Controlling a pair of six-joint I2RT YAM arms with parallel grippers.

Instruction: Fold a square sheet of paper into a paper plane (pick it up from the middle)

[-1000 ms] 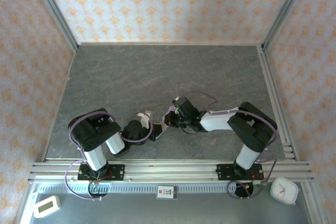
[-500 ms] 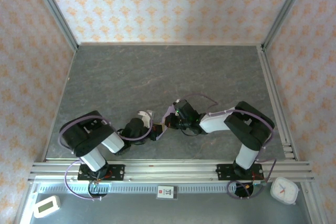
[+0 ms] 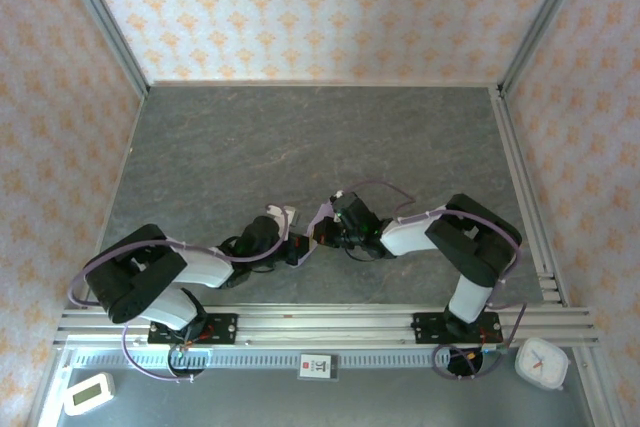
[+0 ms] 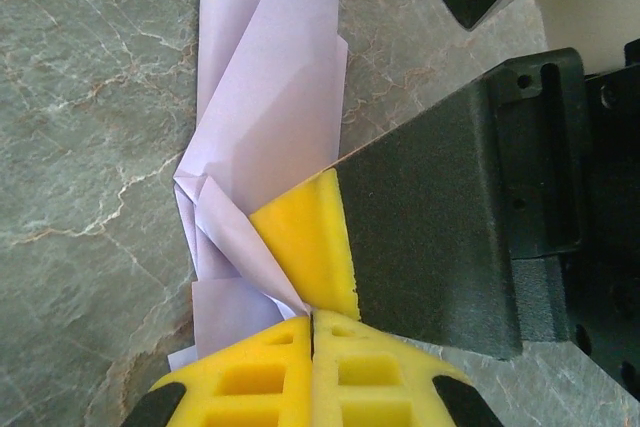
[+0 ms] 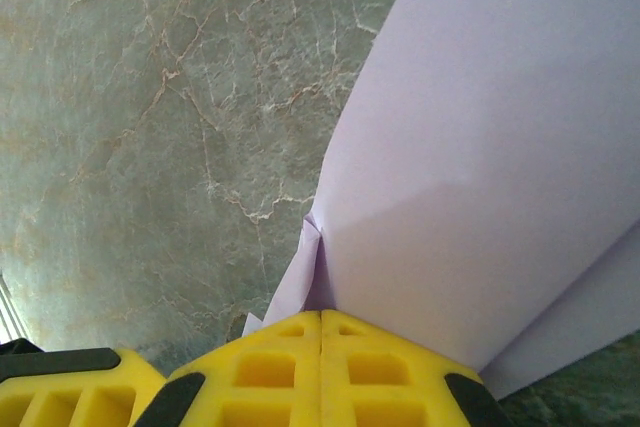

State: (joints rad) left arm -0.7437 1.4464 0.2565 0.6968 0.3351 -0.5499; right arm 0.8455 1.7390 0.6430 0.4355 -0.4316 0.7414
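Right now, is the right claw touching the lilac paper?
Touching. In the right wrist view the right claw is shut, and the folded lilac paper comes straight out from between its yellow pads, with no gap.

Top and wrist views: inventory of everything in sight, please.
sheet of paper: one, pale lilac, partly folded, between the grippers, near middle of table.
table: one, grey marbled.
walls: three, cream-orange patterned, around table.
clock: one, white, near right corner.
display unit: one, white, near left corner.
label card: one, white, near edge centre.
left gripper: one, yellow pads, shut on the paper.
right gripper: one, yellow pads, shut on the paper.
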